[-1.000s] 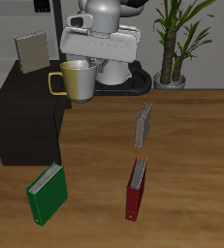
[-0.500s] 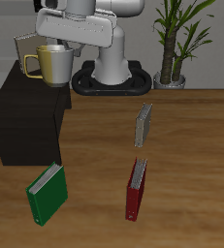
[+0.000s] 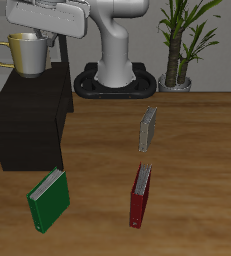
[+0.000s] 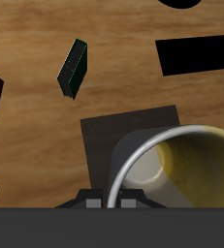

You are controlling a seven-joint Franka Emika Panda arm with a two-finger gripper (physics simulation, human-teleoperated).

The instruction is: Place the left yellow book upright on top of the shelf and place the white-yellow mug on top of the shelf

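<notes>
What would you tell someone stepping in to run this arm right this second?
Claw: shut on the white-yellow mug, gripping it at the rim and holding it in the air over the shelf.
Left yellow book: only a sliver of it shows, just right of the mug, and the rest is hidden behind the mug and claw. Check that it stands upright on the shelf.
Done: the mug is lifted and carried to the shelf.
Left: lower the mug onto the flat top, open the claw and pull away.
The grey book, red book and green book on the table are not part of the job.
</notes>
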